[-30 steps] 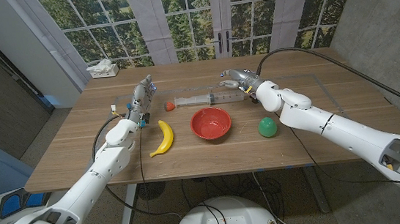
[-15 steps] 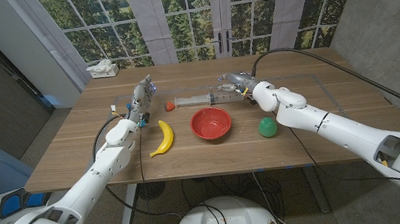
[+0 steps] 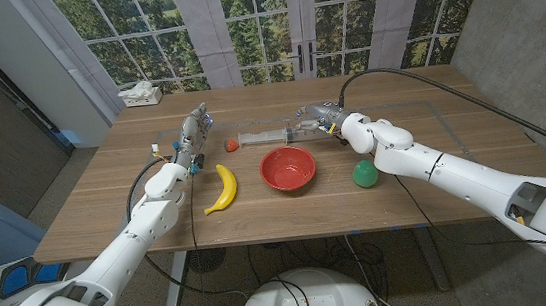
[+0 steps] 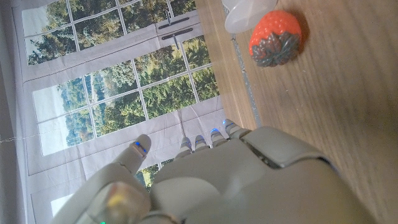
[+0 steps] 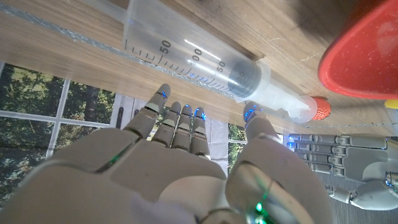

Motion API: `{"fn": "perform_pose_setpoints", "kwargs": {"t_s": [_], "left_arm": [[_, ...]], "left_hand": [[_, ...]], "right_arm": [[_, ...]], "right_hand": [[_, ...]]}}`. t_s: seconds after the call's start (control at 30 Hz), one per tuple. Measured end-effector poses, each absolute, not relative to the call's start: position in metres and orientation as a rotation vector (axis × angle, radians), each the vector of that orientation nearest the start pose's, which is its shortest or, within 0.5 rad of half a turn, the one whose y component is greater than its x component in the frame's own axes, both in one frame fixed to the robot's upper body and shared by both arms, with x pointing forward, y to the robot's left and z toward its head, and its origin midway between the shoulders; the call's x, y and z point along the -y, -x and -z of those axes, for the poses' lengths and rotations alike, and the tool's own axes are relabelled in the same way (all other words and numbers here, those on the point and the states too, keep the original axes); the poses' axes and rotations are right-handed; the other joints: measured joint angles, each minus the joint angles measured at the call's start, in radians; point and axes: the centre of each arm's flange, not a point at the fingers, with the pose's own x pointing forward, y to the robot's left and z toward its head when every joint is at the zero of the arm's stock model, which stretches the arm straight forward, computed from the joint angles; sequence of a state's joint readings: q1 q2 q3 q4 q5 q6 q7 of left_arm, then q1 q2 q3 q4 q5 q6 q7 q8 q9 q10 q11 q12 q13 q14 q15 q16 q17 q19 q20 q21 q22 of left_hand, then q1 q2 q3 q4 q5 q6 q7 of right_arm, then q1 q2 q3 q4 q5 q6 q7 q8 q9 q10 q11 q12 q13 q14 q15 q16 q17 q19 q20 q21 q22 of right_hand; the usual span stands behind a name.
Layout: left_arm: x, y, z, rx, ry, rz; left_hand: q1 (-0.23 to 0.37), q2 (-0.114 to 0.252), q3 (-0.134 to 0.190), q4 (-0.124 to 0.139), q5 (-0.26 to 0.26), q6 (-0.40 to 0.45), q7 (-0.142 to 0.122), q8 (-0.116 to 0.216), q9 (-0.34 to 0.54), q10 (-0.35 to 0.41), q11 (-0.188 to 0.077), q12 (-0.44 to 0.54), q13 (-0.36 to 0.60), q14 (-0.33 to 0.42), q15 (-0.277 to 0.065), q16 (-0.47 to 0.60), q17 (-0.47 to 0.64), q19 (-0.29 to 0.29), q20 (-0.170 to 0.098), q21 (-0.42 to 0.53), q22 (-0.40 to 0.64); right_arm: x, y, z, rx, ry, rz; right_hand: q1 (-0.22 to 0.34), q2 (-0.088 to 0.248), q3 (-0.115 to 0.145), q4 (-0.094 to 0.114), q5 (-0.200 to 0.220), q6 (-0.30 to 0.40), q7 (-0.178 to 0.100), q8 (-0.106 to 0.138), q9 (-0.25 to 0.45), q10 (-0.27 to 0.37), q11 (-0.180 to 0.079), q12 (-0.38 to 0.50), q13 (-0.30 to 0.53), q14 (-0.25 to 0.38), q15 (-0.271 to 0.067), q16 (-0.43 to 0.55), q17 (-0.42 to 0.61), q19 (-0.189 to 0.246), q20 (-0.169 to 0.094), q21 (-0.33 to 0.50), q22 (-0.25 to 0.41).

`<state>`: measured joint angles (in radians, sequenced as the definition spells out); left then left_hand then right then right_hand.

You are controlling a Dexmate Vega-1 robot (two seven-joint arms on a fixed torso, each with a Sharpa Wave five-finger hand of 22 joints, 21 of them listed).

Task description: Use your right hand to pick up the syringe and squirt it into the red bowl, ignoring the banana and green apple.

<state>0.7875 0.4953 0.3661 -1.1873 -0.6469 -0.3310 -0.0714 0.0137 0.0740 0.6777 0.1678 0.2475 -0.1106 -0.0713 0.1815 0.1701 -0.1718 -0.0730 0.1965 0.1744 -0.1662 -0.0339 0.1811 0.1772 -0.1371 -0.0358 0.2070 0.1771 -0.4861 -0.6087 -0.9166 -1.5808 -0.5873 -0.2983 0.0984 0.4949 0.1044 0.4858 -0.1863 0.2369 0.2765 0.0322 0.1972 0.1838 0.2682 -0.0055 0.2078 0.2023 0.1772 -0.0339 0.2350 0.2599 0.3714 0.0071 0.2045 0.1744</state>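
Note:
A clear plastic syringe (image 3: 276, 134) lies on its side on the wooden table behind the red bowl (image 3: 288, 168). In the right wrist view its barrel (image 5: 205, 59) with printed marks runs just past my fingertips (image 5: 163, 92). My right hand (image 3: 315, 117) hovers over the syringe's right end with fingers spread and nothing in its grasp. My left hand (image 3: 193, 131) stands at the left of the table, fingers extended, holding nothing. The bowl's rim (image 5: 367, 56) appears at the edge of the right wrist view.
A banana (image 3: 222, 188) lies left of the bowl and a green apple (image 3: 363, 173) sits to its right. A small strawberry (image 3: 232, 144) rests by the syringe's left tip, also seen as the strawberry (image 4: 277, 37). A tissue box (image 3: 140, 93) stands at the far left corner.
My right hand has moved left and down, closing in on the syringe's right end. The left hand, fruit and bowl have not moved.

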Motion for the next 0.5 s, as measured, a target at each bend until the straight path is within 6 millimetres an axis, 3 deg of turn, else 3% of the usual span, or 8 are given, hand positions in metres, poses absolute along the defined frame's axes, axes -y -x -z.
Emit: {"fn": "perform_pose_setpoints", "kwargs": {"t_s": [0.2, 0.5], "left_arm": [[-0.309, -0.666, 0.0249, 0.6, 0.033, 0.184], [-0.3091, -0.6647, 0.0275, 0.598, 0.036, 0.184]], "left_hand": [[0.0, 0.0, 0.0, 0.0, 0.0, 0.0, 0.0, 0.0, 0.0, 0.0, 0.0, 0.0, 0.0, 0.0, 0.0, 0.0, 0.0, 0.0, 0.0, 0.0, 0.0], [0.0, 0.0, 0.0, 0.0, 0.0, 0.0, 0.0, 0.0, 0.0, 0.0, 0.0, 0.0, 0.0, 0.0, 0.0, 0.0, 0.0, 0.0, 0.0, 0.0, 0.0]], "right_arm": [[0.1166, -0.647, -0.0235, 0.562, 1.559, -0.116], [0.112, -0.6476, -0.0199, 0.552, 1.597, -0.123]], "right_hand": [[0.019, -0.017, 0.004, -0.004, 0.0, 0.0, 0.0, 0.0, 0.0, 0.003, -0.004, 0.0, 0.005, 0.0, 0.0, 0.0, -0.005, 0.006, 0.006, 0.0, 0.0], [0.036, -0.014, 0.004, -0.004, 0.0, 0.012, -0.019, 0.008, 0.0, 0.007, -0.007, 0.0, 0.005, 0.007, -0.007, 0.0, -0.005, 0.011, 0.011, 0.0, 0.0]]}}
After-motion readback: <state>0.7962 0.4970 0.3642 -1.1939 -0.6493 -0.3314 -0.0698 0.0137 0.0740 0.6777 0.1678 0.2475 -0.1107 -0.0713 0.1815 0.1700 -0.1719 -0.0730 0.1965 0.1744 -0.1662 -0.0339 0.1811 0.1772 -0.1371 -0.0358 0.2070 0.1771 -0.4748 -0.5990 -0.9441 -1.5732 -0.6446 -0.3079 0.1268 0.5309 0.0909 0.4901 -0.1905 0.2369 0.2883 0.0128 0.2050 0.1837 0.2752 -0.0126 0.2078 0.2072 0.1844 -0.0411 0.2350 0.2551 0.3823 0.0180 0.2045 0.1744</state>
